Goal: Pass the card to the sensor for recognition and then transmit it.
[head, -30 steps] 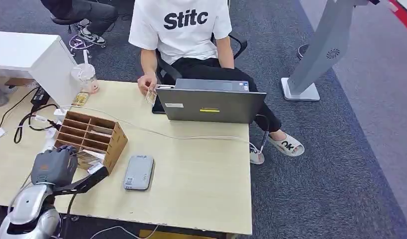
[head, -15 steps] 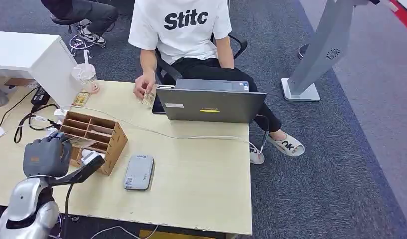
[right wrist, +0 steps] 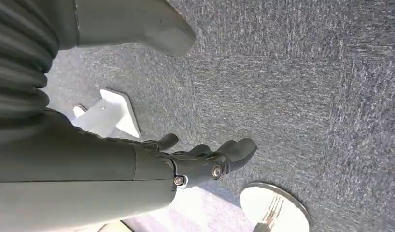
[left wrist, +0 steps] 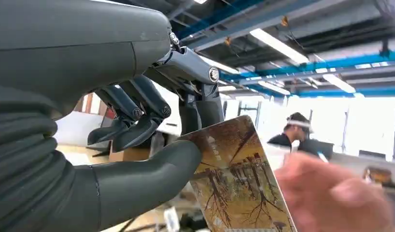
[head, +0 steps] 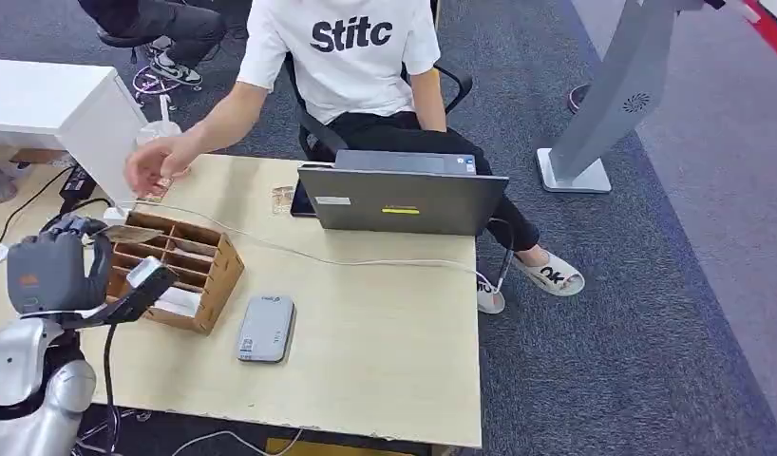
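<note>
Left wrist view shows the left hand [left wrist: 137,159] pinching the card [left wrist: 236,186] between thumb and fingers, raised near a person's reaching hand [head: 155,163]. The sensor [head: 265,329] lies on the bench [head: 385,332]; only the handover seems left.

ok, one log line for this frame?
left hand: pinching card | right hand: hanging, empty | person's hand: reaching toward card | sensor: on table
</note>
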### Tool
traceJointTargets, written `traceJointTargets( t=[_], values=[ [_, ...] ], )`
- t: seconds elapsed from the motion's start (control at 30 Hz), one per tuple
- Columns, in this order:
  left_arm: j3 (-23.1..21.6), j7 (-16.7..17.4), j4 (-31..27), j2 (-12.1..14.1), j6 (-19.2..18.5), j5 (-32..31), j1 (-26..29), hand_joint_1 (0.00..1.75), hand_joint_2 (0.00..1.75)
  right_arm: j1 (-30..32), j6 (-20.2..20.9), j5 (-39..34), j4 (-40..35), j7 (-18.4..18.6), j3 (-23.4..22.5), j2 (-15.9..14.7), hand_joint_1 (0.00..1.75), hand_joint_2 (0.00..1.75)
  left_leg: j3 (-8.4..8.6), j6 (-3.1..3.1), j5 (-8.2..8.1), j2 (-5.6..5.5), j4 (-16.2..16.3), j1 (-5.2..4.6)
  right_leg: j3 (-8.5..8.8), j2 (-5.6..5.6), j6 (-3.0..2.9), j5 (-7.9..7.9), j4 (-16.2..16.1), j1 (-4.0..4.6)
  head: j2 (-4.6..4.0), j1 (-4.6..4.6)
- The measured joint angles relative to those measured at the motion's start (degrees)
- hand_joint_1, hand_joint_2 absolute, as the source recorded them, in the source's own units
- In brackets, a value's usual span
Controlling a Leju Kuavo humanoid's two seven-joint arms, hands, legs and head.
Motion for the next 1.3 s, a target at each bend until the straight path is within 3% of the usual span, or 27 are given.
traceJointTargets(
  t=[0.2, 0.5, 0.7, 1.03, 1.07, 1.1, 1.13, 1.3],
  values=[
    [2.4, 1.1, 0.7, 1.2, -1.5, -1.7, -7.9, 1.75, 1.75, -0.2, 0.0, 0.9, 0.0, -0.1, 0.0, 0.0, 0.0, 1.75, -0.01, -0.04, 0.04, -0.01, 0.0, 0.03, 0.01, 0.01, -0.02, 0.04, 0.0, 0.02, 0.0, 0.04],
    [2.9, 1.3, 2.5, 2.0, -2.2, -2.2, -14.1, 1.75, 1.75, -0.3, 0.0, 1.6, 0.0, 0.1, 0.0, 0.0, 0.0, 1.75, -0.03, -0.04, 0.03, -0.02, 0.0, 0.02, -0.01, 0.0, -0.02, 0.04, 0.0, 0.02, 0.0, 0.04],
    [3.3, -0.6, 2.1, 1.1, 4.4, 0.2, -14.4, 1.75, 1.75, -0.4, 0.2, 2.6, 0.0, 0.4, 0.0, 0.1, 0.0, 1.75, -0.03, -0.04, 0.03, -0.01, 0.0, 0.02, -0.02, 0.01, -0.02, 0.04, 0.0, 0.02, 0.0, 0.07],
    [3.6, -0.7, 0.5, -0.2, 4.7, 0.5, -14.4, 1.75, 1.75, -0.4, 0.2, 2.7, 0.0, 0.5, 0.0, 0.3, 0.0, 1.75, -0.04, -0.03, 0.02, 0.02, 0.0, 0.01, -0.05, 0.04, -0.02, 0.04, 0.0, 0.02, 0.0, 0.07],
    [3.6, -0.9, 0.5, -0.4, 4.9, 0.6, -14.4, 1.54, 1.75, -0.4, 0.2, 2.7, 0.0, 0.5, 0.0, 0.3, 0.0, 1.75, -0.04, -0.04, 0.02, 0.02, 0.0, 0.02, -0.05, 0.04, -0.02, 0.04, 0.0, 0.02, 0.0, 0.04],
    [3.7, -0.9, 0.4, -0.5, 5.1, 0.7, -14.4, 0.28, 1.75, -0.4, 0.2, 2.7, 0.0, 0.5, 0.0, 0.3, 0.0, 1.75, -0.04, -0.04, 0.03, 0.02, 0.0, 0.02, -0.05, 0.04, -0.02, 0.04, 0.0, 0.02, 0.0, 0.07],
    [3.7, -0.9, 0.4, -0.6, 5.1, 0.9, -14.5, 0.0, 1.75, -0.4, 0.2, 2.7, 0.0, 0.5, 0.0, 0.3, 0.0, 1.75, -0.03, -0.04, 0.03, 0.02, 0.0, 0.02, -0.06, 0.04, -0.02, 0.04, 0.0, 0.02, 0.0, 0.04],
    [3.7, -0.8, 0.3, -1.8, 5.6, 2.4, -15.9, 0.0, 1.75, -0.5, 0.8, 2.9, 0.0, 0.6, 0.0, 0.4, 0.0, 1.75, -0.03, -0.03, 0.03, 0.01, 0.0, 0.01, -0.03, 0.03, -0.02, 0.04, 0.0, 0.01, 0.0, 0.04]
  ],
)
